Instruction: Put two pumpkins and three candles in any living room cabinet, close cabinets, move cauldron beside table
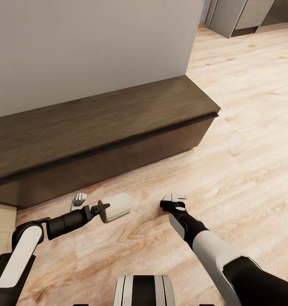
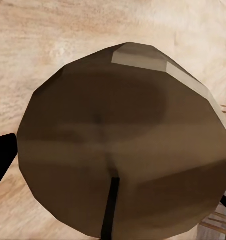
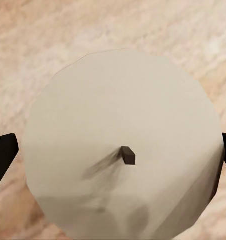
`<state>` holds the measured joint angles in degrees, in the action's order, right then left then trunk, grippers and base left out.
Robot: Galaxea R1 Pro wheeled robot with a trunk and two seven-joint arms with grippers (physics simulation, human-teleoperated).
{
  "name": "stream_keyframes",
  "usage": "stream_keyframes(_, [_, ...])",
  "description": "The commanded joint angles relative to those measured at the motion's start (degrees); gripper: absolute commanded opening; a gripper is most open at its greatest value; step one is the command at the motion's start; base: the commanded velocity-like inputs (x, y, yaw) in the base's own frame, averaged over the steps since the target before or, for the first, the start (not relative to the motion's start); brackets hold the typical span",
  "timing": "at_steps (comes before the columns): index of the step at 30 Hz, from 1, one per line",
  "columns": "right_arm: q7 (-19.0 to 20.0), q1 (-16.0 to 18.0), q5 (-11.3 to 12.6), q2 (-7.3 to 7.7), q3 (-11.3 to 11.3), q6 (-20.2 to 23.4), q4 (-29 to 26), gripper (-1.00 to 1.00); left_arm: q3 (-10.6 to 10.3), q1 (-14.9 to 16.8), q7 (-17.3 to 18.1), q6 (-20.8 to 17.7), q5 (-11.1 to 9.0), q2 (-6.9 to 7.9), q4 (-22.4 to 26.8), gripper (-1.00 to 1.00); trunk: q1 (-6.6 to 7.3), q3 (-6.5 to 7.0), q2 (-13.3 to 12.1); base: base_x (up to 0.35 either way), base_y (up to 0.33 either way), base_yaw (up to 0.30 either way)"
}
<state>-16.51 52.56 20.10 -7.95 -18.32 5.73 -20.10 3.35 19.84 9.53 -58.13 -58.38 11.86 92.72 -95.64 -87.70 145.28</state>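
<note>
A cream-white candle (image 1: 117,207) lies sideways just above the plank floor in front of the long dark brown cabinet (image 1: 118,127). My left gripper (image 1: 101,208) is shut on its wick end. The left wrist view looks onto that candle's shaded top (image 2: 123,145), with a dark finger (image 2: 3,157) at its side. My right gripper (image 1: 174,200) points down at the floor, shut on a second candle (image 1: 180,196) that is mostly hidden beneath it. In the right wrist view its pale top and wick (image 3: 127,155) sit between dark fingers (image 3: 3,152).
A pale wood drawer interior (image 1: 1,225) juts from the cabinet at the far left. A small white and grey piece (image 1: 78,200) of my left wrist shows against the floor by the cabinet's base. Grey wall (image 1: 88,46) rises behind the cabinet. Wood floor (image 1: 246,140) stretches to the right.
</note>
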Motion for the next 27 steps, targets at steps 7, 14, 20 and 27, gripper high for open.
stream_keyframes(7, [-0.5, 0.0, 0.3, 0.04, -0.6, 0.3, -0.1, 1.00, 0.1, 0.0, 0.6, -0.2, 0.1, 0.01, 0.0, -1.00, 0.01, -0.03, 0.0, 0.000, 0.000, 0.000])
stream_keyframes(14, [-0.5, 0.0, 0.3, 0.04, -0.6, 0.4, -0.1, -1.00, 0.1, 0.0, 0.6, -0.2, -1.0, 0.27, 0.0, -1.00, 0.01, -0.03, 0.0, 0.000, 0.000, 0.000])
stream_keyframes(20, [-0.5, 0.0, 0.3, 0.04, -0.6, 0.3, -0.1, -1.00, 0.1, 0.0, 0.6, -0.2, -1.0, 0.36, 0.0, -1.00, 0.01, -0.03, 0.0, 0.000, 0.000, 0.000])
stream_keyframes(27, [-0.5, 0.0, 0.3, 0.04, -0.6, 0.3, -0.2, -1.00, 0.6, 0.0, 0.7, -0.2, -1.1, 0.38, 0.0, -1.00, 0.01, -0.03, 0.0, 0.000, 0.000, 0.000])
